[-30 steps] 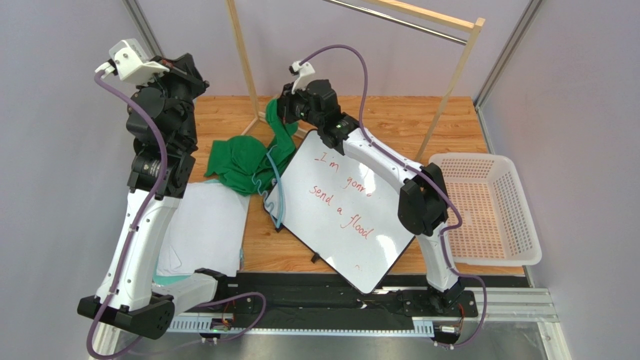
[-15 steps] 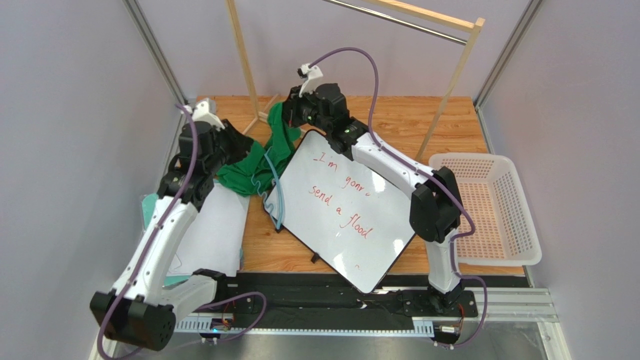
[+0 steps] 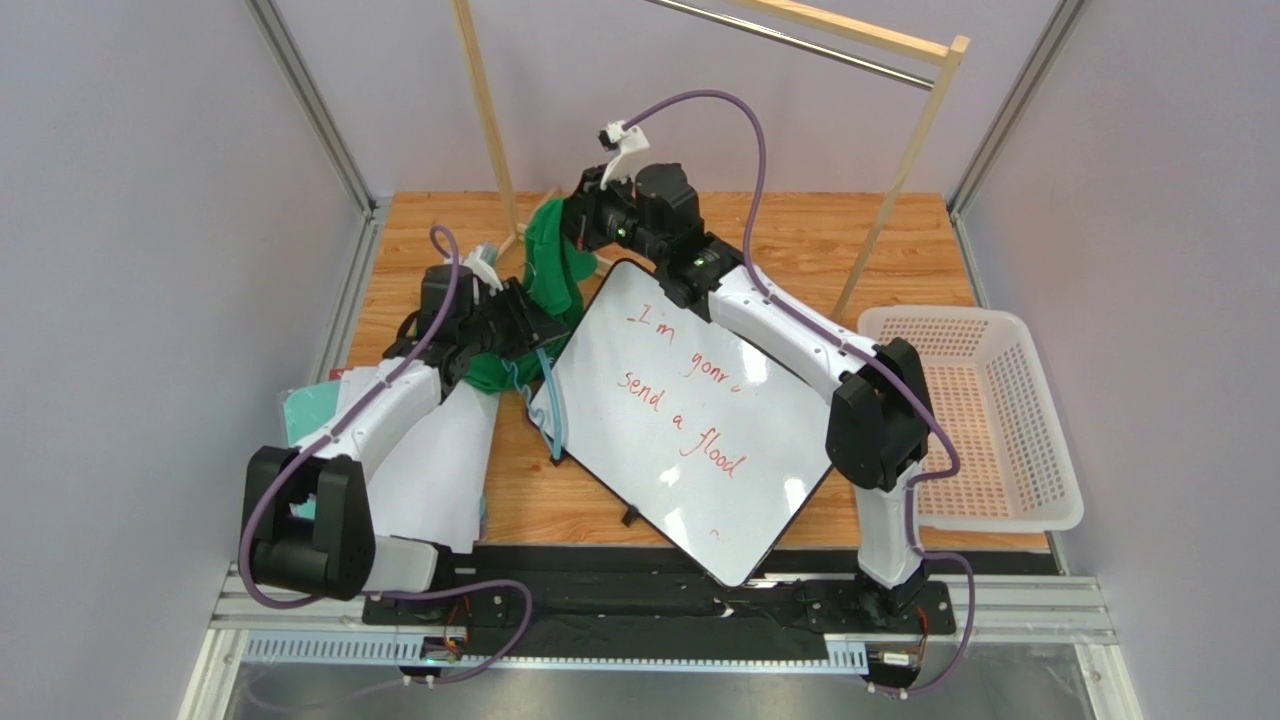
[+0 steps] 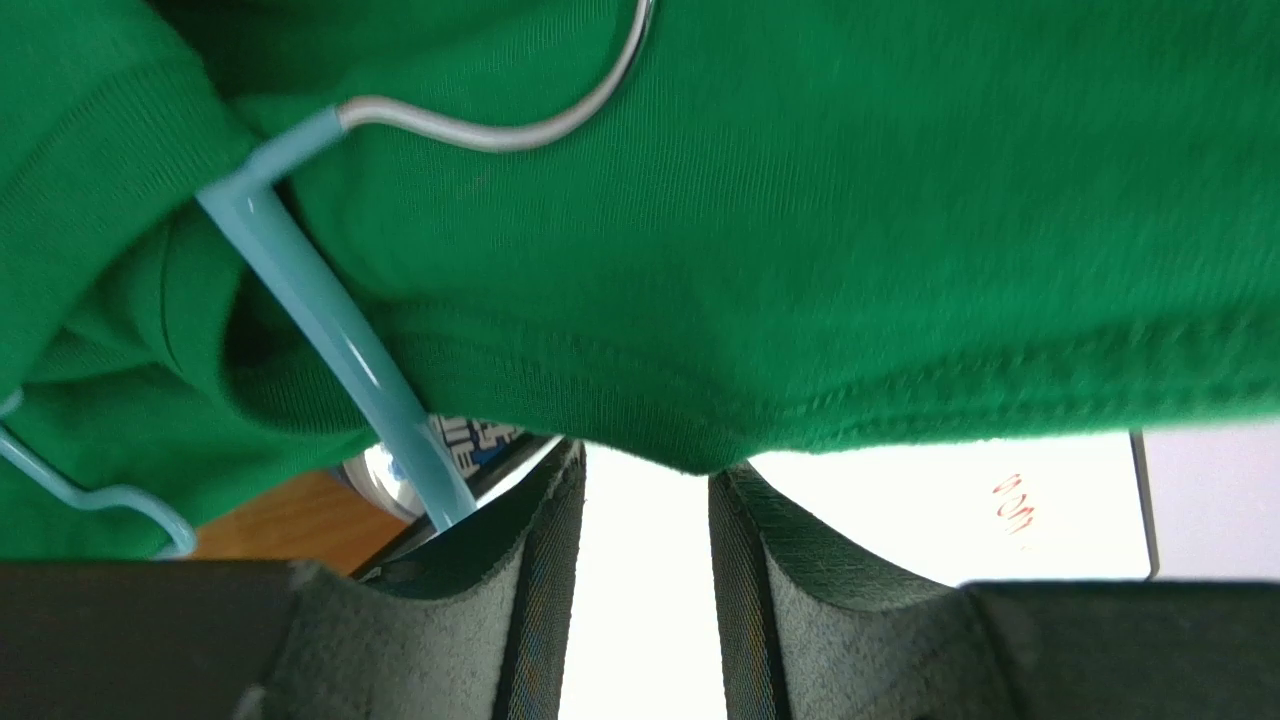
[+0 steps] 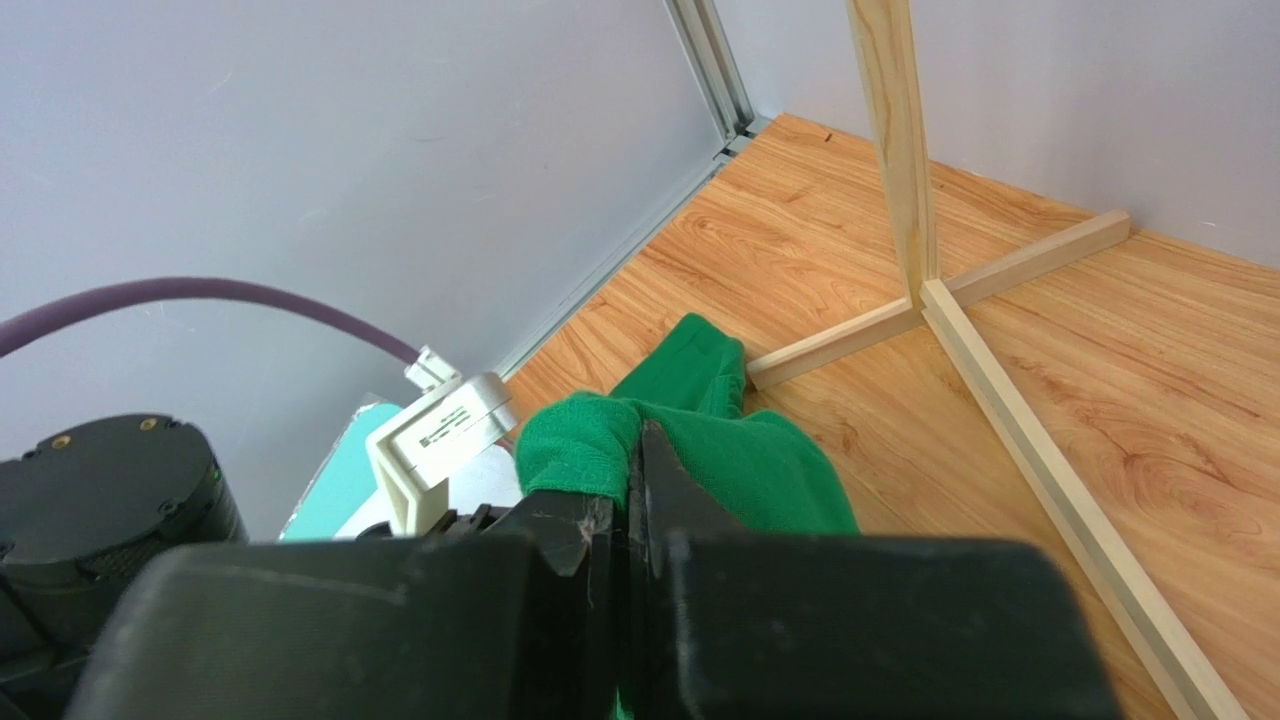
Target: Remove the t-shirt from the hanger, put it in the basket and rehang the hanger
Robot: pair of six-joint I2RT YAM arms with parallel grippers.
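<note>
only left wrist shows hanger (image 4: 323,323) hook (image 4: 511,135)

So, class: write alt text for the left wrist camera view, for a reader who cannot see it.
A green t-shirt fills most of the frame, with the light-blue hanger and its grey hook lying against the cloth. Below, the left pincer stands open just under the hem, a whiteboard showing beyond it.

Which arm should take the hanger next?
Left. The left tool, open, sits right beside the hanger bar, while the right tool is shut on the t-shirt.
</note>
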